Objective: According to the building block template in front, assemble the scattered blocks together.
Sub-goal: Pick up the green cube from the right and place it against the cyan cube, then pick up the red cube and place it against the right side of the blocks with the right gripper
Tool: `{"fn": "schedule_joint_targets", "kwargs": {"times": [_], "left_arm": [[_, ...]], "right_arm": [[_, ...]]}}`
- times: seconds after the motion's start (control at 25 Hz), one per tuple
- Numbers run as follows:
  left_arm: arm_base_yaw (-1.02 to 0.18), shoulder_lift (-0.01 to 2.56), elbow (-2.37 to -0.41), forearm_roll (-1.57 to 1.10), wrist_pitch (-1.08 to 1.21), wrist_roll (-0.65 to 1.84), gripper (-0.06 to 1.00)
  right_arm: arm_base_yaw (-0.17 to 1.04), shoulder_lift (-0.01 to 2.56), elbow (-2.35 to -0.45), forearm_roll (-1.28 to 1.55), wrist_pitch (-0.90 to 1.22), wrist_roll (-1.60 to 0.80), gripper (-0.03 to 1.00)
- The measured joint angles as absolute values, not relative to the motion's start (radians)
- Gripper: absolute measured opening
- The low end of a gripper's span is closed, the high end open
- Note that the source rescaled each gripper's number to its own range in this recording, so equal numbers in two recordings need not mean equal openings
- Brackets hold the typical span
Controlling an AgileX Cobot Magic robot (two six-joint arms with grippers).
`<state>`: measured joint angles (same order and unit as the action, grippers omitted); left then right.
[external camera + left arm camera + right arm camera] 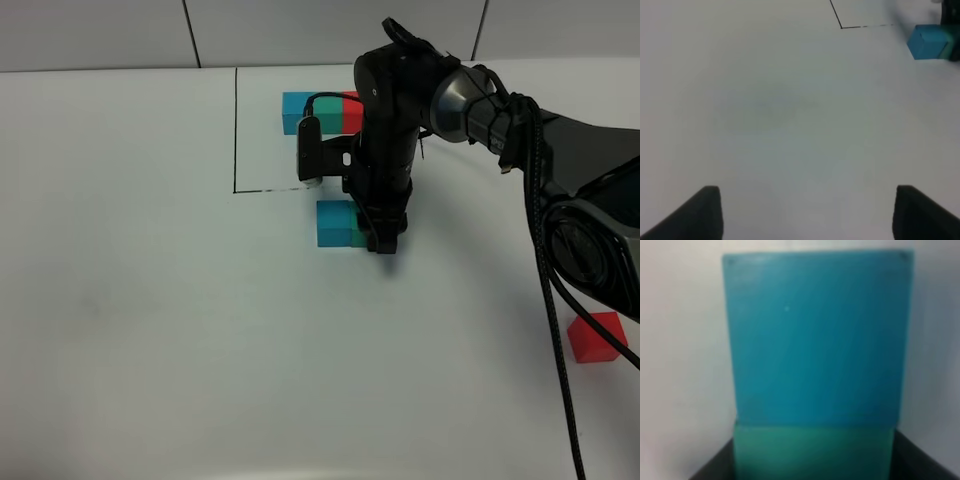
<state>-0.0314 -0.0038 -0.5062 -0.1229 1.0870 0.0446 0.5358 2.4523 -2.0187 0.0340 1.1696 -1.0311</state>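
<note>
The right hand (383, 243), closed on the teal-green cube (812, 452) that touches the blue cube (334, 222) just nearside of the building block template (315, 112), should square their faces flush before releasing, while the red cube (597, 336) lies well off from the template and the left hand (807, 212) hangs wide and empty.

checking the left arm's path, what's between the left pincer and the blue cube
Nothing: the left wrist view shows only bare white table between the left pincer and the blue cube.
</note>
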Motion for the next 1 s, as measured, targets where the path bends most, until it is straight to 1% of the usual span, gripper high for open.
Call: {"fn": "schedule_joint_targets", "kwargs": {"times": [0.16, 0.24, 0.28, 0.4, 0.52, 0.64, 0.8, 0.88, 1.0], "left_arm": [[-0.031, -0.004, -0.506, -0.123, 1.087, 0.045, 0.65], [-0.031, -0.004, -0.506, -0.123, 1.087, 0.045, 0.65], [-0.031, -0.004, -0.506, -0.123, 1.087, 0.045, 0.65], [-0.031, -0.004, -0.506, -0.123, 1.087, 0.045, 0.65], [-0.031, -0.004, -0.506, -0.123, 1.087, 0.045, 0.65], [-0.031, -0.004, -0.506, -0.123, 1.087, 0.045, 0.65], [-0.031, -0.004, -0.506, -0.123, 1.087, 0.045, 0.65], [-0.031, -0.004, -0.506, -0.123, 1.087, 0.045, 0.65], [-0.031, -0.004, -0.506, -0.123, 1.087, 0.045, 0.65]], "right_arm": [[0.534, 2.442, -2.012, 0.035, 1.168, -1.004, 0.52], [0.524, 2.422, -2.009, 0.035, 1.185, -0.97, 0.63], [0.518, 2.41, -2.008, 0.035, 1.194, -0.951, 0.66], [0.483, 2.341, -1.969, 0.036, 1.204, -0.885, 0.7], [0.434, 2.254, -1.855, 0.036, 1.19, -0.796, 0.71], [0.382, 2.135, -1.658, 0.035, 1.079, -0.693, 0.71], [0.305, 1.94, -1.334, 0.035, 0.894, -0.503, 0.71], [0.259, 1.847, -1.175, 0.035, 0.826, -0.39, 0.71], [0.187, 1.732, -0.999, 0.033, 0.761, -0.264, 0.71]]}}
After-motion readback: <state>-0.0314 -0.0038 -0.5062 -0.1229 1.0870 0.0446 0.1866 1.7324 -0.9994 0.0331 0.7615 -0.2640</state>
